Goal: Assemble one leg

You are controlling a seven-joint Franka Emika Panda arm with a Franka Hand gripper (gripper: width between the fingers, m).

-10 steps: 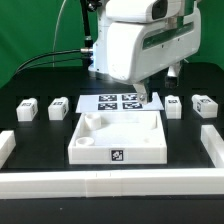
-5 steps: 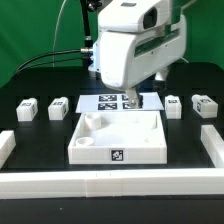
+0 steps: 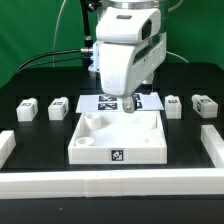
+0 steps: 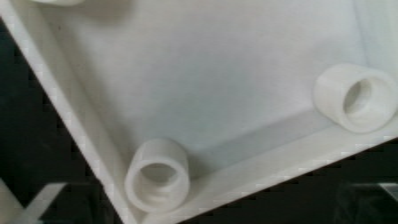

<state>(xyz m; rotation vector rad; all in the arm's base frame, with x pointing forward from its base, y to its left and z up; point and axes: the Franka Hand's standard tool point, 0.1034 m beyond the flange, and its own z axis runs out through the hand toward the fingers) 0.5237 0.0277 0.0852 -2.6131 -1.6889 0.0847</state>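
Four legs, small white blocks with marker tags, lie on the black table in the exterior view. Two are at the left (image 3: 27,108) (image 3: 58,107) and two at the right (image 3: 174,104) (image 3: 204,105). The large white square tray-like part (image 3: 150,146) lies in the middle. My gripper (image 3: 128,103) hangs over the tray's far edge, away from every leg. The wrist view shows the tray's inside (image 4: 196,90) with two round corner sockets (image 4: 160,176) (image 4: 358,97). The fingertips show faintly and far apart, and my gripper (image 4: 199,208) holds nothing.
The marker board (image 3: 108,100) lies just behind the tray, partly under the gripper. White rails run along the front (image 3: 110,183) and both sides (image 3: 5,147) (image 3: 213,143). Black cables (image 3: 60,55) hang at the back left.
The arm has swung toward the exterior view's left and the wrist has turned. The gripper now sits over the tray's far edge. The legs and tray have not moved.
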